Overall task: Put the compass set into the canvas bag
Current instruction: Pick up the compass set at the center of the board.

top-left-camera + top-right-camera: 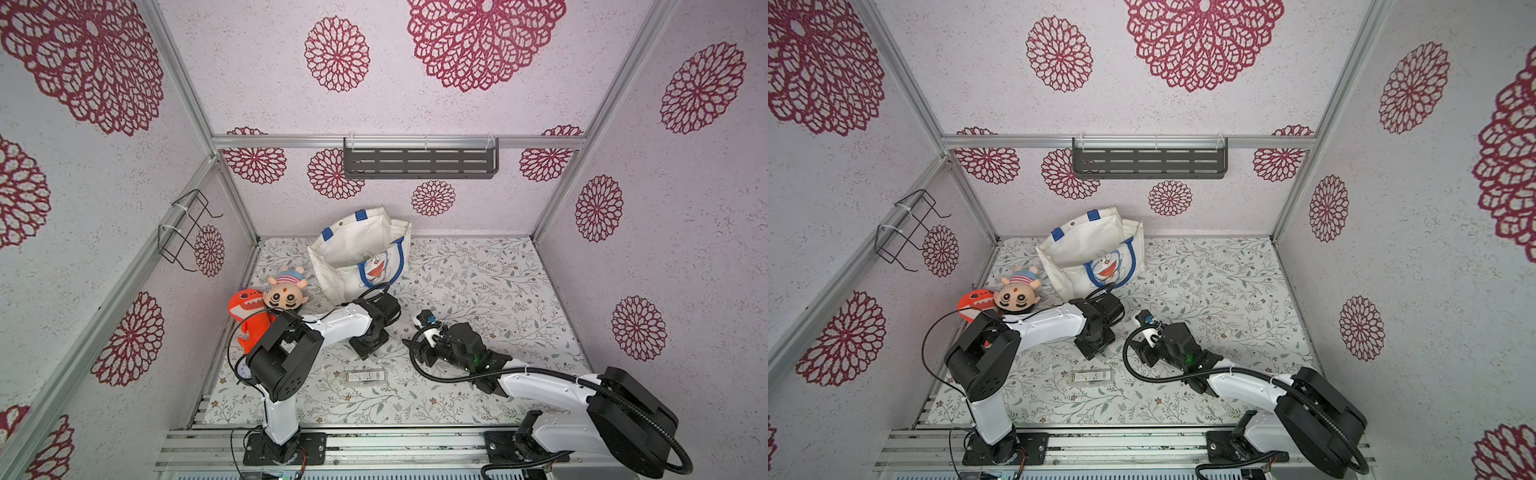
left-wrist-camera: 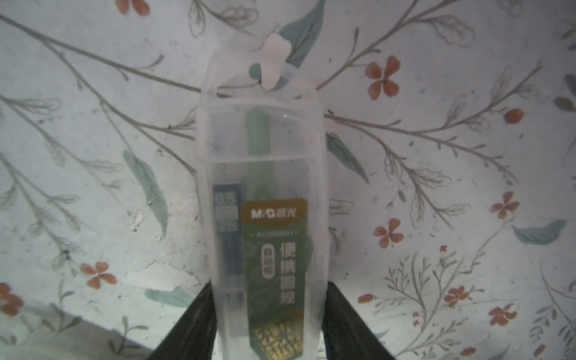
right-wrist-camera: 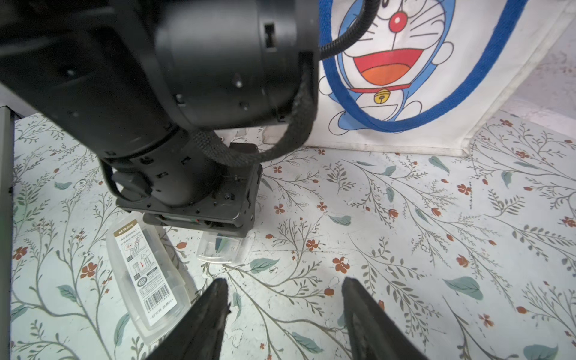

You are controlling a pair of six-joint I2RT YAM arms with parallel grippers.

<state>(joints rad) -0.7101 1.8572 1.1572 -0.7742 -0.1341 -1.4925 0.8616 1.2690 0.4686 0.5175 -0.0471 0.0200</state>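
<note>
The compass set is a clear plastic case with a green label, lying on the flowered table cloth. My left gripper points down over it with its black fingers at both long sides, closing on the case. The case's far end pokes out under the gripper. The canvas bag stands upright just behind, mouth open, blue cat print facing my arms. My right gripper hovers open and empty to the right.
A second clear case lies barcode side up near the front of the table. An orange dinosaur plush and a doll sit at the left. A wire rack and a dark shelf hang on the walls.
</note>
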